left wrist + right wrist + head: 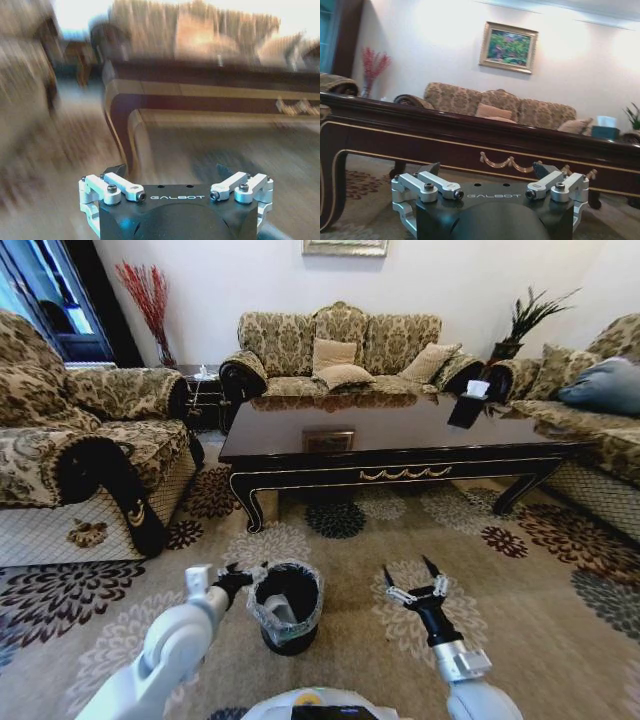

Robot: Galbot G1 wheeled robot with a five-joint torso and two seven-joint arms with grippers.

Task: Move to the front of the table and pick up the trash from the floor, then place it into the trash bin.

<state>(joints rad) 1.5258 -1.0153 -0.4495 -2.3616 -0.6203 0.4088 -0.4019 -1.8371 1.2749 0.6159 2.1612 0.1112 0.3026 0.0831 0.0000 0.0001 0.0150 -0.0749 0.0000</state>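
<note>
The trash bin (288, 605), black with a greyish bag over its rim, stands on the carpet just in front of me. A pale shape lies inside it; I cannot tell whether it is trash or bag. No trash is in view on the floor. My left gripper (243, 573) (170, 172) hangs open at the bin's left rim, with nothing between its fingers. To the right of the bin my right gripper (410, 572) (489, 169) is open and empty above the carpet. The dark glossy table (400, 430) (200, 90) (420, 135) stands beyond both.
Patterned sofas ring the table: an armchair (70, 460) on the left, a sofa (340, 350) behind, another (600, 410) on the right. A tissue box (477, 389) sits on the table's far right. Open carpet (340, 530) lies between the bin and the table.
</note>
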